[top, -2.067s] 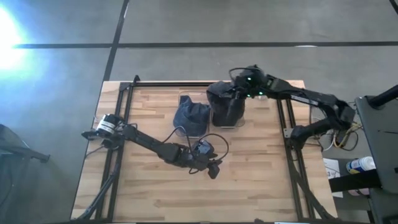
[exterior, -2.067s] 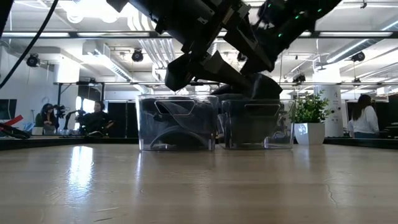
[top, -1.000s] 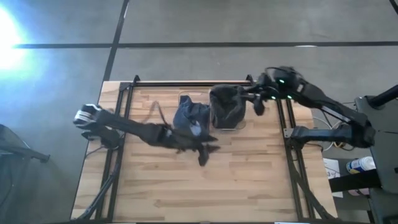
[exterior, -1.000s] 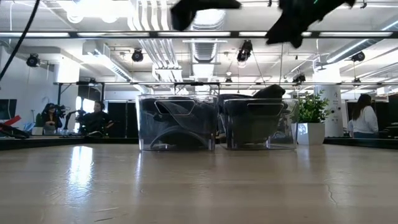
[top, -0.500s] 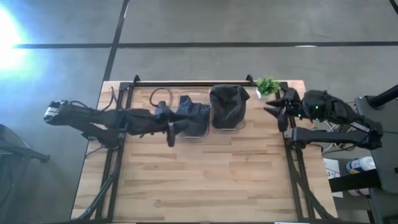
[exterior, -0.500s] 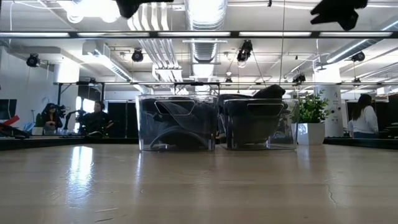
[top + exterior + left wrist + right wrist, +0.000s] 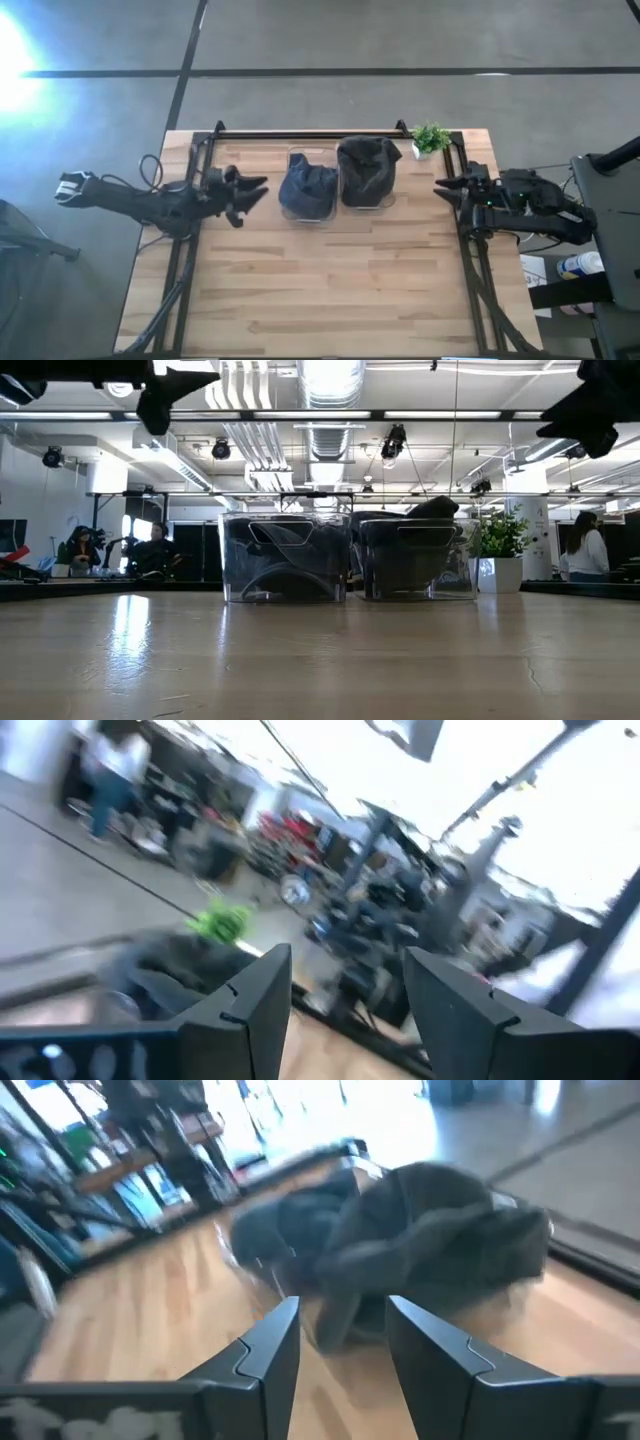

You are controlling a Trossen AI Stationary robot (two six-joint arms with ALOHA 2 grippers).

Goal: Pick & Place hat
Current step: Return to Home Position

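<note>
Two clear bins stand side by side at the table's far middle. The left bin (image 7: 307,190) holds a blue-grey hat (image 7: 305,183); the right bin (image 7: 366,175) holds a black hat (image 7: 368,160) that bulges over its rim. In the low view the bins (image 7: 286,557) (image 7: 415,558) rest on the tabletop. My left gripper (image 7: 250,190) hovers open near the table's left edge, left of the bins. My right gripper (image 7: 447,188) hovers open by the right edge, empty; its wrist view looks back at the black hat (image 7: 430,1230).
A small green potted plant (image 7: 430,137) stands at the far right corner, seen too in the low view (image 7: 497,550). Black frame rails (image 7: 190,240) run along the table's left and right sides. People sit and stand in the room beyond the table (image 7: 585,550).
Both arms have drawn back from the bins and risen. My left gripper moved from the table's middle toward the left edge; my right gripper moved from over the black hat's bin toward the right edge. The hats and bins have stayed put.
</note>
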